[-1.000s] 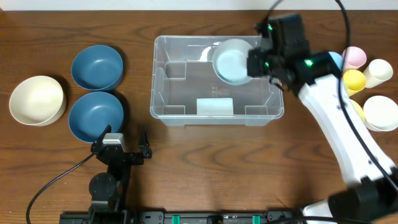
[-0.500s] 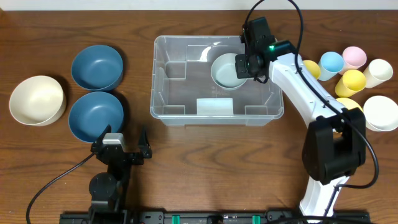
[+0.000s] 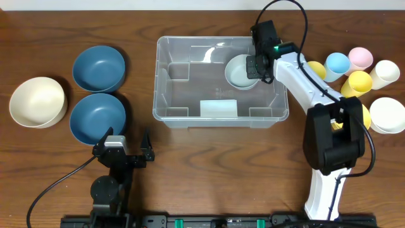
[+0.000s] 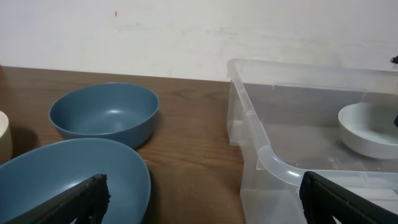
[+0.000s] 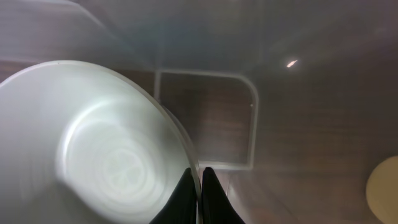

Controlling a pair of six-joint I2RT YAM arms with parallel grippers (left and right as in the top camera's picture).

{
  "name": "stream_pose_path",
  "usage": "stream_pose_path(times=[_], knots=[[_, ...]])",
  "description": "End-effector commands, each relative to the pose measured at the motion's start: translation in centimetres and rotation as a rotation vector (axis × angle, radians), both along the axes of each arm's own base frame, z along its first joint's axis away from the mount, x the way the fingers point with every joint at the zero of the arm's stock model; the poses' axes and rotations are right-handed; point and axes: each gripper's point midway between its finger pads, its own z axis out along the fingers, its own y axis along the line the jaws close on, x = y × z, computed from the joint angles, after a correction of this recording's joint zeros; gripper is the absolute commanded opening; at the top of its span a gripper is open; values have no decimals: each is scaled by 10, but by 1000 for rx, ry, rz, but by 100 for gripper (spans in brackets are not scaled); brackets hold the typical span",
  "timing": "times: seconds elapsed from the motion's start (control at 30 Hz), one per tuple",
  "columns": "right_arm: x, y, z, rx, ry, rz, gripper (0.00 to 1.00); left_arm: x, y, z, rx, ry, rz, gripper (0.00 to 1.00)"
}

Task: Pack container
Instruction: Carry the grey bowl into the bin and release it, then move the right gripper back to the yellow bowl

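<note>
**Pinching a bowl by its rim: what could slip inside the bin**

Judging the risk first, we see the right jaws closed almost flat on the thin rim of a pale bowl (image 3: 242,71). The right wrist view shows only that narrow edge between them (image 5: 186,163). A grip this slim could let the bowl pivot or slide out if the wrist turns or jolts. We cannot tell whether the bowl's base already rests on the bin floor. If the jaws part while it hangs above the floor, it may drop, tip or skid against the wall. The bowl also sits close to the bin's right wall, so lifting out at a slant could catch the rimmed edge and drag the light bin across the tabletop (image 3: 209,164). That would push it toward the cups (image 3: 359,81) crowded at the right of the frame.

The container (image 3: 196,88) lies in the upper middle of the overhead frame, with its pale label (image 3: 218,108) along its lower wall. It surrounds the right jaws, which reach down inside it at its upper right corner. The left jaws stand spread wide and hold nothing. They sit at the lower left of the frame, below the two blue bowls (image 3: 97,118), and the container lies up and to the right of them, well apart.
</note>
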Motion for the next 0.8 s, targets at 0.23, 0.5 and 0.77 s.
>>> stream_pose_path(times=[0.23, 0.5, 0.77], knots=[[12, -6, 4, -38, -41, -2, 50, -1, 5, -17, 23, 54, 22, 98], [19, 22, 49, 57, -65, 99, 58, -1, 5, -17, 23, 54, 22, 98], [-2, 61, 153, 161, -100, 188, 59, -1, 5, -17, 23, 54, 22, 98]])
